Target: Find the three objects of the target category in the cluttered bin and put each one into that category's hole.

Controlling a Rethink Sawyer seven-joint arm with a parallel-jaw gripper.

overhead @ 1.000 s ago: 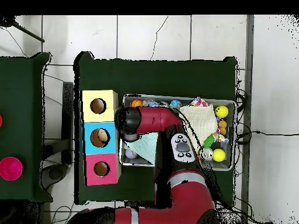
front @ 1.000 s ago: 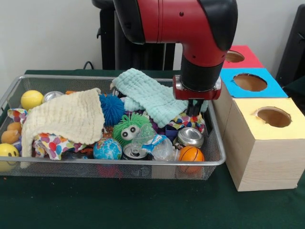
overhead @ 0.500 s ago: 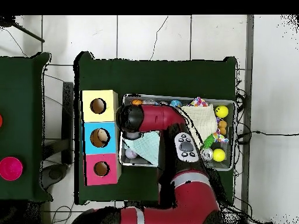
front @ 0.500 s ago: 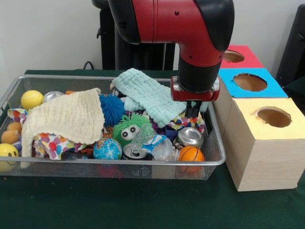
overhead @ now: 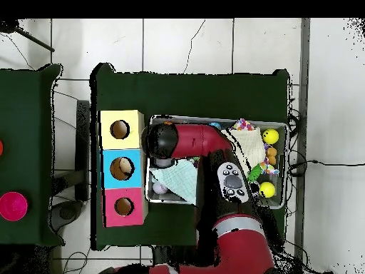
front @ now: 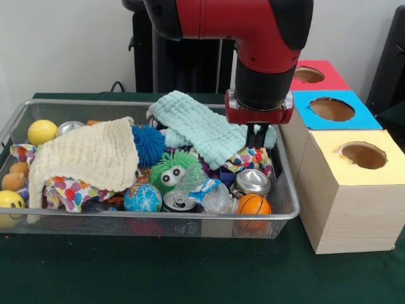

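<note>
- Front view: the red and black robot arm (front: 253, 38) comes down over the right end of the silver wire-mesh bin (front: 145, 218), which sits on the dark green table cover (front: 190, 272).
- Its black gripper (front: 255, 135) hangs just above the right edge of the pale mint-green cloth (front: 199, 126); the fingers look pressed close together with nothing between them.
- Just below the gripper lies a multicoloured patterned cloth (front: 250, 158), and nearer the front rim a silver metal can (front: 253, 182), an orange basketball-style ball (front: 254, 204), a crumpled clear plastic piece (front: 215, 196) and a second can standing upright.
- Mid-bin are a green fuzzy toy with googly eyes (front: 169, 171), a blue spiky ball (front: 148, 143) and a blue globe ball (front: 142, 198).
- A cream waffle-weave cloth (front: 85, 157) drapes the left half; a yellow ball (front: 42, 132) lies far left, a yellow smiley ball (front: 11, 204) near left.
- Right of the bin stand three wooden boxes with round holes: yellow-topped (front: 354, 158) nearest, blue-topped (front: 332, 109) behind it, red-topped (front: 313, 75) farthest.
- Overhead view: the arm (overhead: 187, 141) covers the bin's (overhead: 287, 164) left part, hiding the gripper; the mint cloth (overhead: 178, 178) shows below it.
- The three boxes line up left of the bin, yellow (overhead: 120, 129), blue (overhead: 122, 168), red (overhead: 124, 207).
</note>
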